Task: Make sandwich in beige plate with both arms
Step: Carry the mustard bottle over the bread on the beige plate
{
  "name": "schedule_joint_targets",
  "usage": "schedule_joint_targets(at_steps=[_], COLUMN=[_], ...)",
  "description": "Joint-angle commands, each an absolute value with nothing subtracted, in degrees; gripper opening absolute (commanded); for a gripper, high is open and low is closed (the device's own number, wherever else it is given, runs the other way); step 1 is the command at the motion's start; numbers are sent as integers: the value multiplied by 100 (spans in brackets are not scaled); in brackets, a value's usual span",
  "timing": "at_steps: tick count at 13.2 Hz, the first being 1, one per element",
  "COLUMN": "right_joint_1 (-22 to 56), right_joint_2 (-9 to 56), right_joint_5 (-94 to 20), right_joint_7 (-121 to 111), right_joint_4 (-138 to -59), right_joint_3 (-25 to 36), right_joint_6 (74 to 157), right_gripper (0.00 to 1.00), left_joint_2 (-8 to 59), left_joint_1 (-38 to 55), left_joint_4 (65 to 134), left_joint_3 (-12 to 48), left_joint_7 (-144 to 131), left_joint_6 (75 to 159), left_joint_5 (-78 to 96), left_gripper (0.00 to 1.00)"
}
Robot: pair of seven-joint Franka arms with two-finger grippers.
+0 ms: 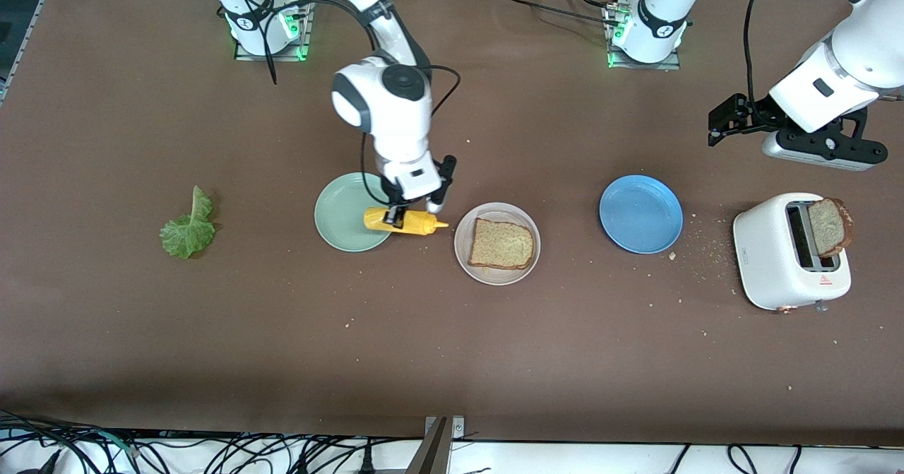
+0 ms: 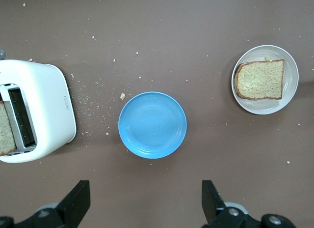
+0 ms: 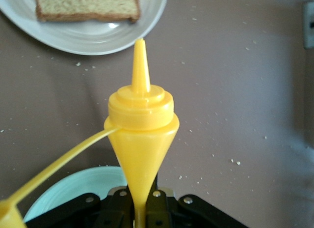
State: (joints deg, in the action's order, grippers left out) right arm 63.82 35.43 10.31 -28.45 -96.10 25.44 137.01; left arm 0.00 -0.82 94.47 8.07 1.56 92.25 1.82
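Three small plates sit in a row across the middle of the brown table (image 1: 141,333): a mint-green plate (image 1: 339,227) toward the right arm's end, the beige plate (image 1: 497,243) in the middle, and a blue plate (image 1: 640,213) toward the left arm's end. One square brown bread slice (image 1: 501,245) lies flat on the beige plate, its rounded top edge turned toward the left arm's end. A second bread slice (image 1: 830,227) stands on edge in a slot of the white toaster (image 1: 784,262), leaning toward the left arm's end of the table. Well apart from the plates, the lettuce leaf (image 1: 188,227) lies on the bare table toward the right arm's end, its long axis running nearer-to-farther from the front camera. The right gripper (image 1: 406,214) is pinched shut on a yellow squeeze bottle (image 1: 405,221), held on its side over the edge of the mint-green plate, its long axis along the row of plates and its nozzle pointing at the beige plate. The left gripper (image 2: 142,203) waits in the air above the table near the toaster, fingers spread wide and holding nothing.
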Motion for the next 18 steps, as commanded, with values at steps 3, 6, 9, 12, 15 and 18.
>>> schedule_joint_targets(at_steps=[3,6,9,12,15,18], right_joint_1=[6916,7232,7242,7181,7189,6848], right_joint_2=[4735,5298,5685,5775,5600,4960], right_joint_5=[1922,2442,2663,2654,2593,1797], right_joint_7=[-1937,-1128,-608,-624,-965,-2150], right_joint_4=[-7992,-7655,-7455,-7199,-7181,-7189], right_joint_3=[2742,2751,2742,2760,2979,3120], right_joint_6=[12123,11602,11619,11610,11471,11355], right_gripper=[0,0,0,0,0,0], left_joint_2=[70,70,79,79,79,79], left_joint_1=[-35,-35,-35,-35,-35,-35], left_joint_4=[9281,9281,9281,9281,9281,9281], left_joint_3=[765,765,765,765,765,765], left_joint_7=[149,149,149,141,141,149], left_joint_6=[9132,9132,9123,9097,9097,9097], left_joint_5=[255,255,255,255,255,255], left_gripper=[100,100,100,100,100,100])
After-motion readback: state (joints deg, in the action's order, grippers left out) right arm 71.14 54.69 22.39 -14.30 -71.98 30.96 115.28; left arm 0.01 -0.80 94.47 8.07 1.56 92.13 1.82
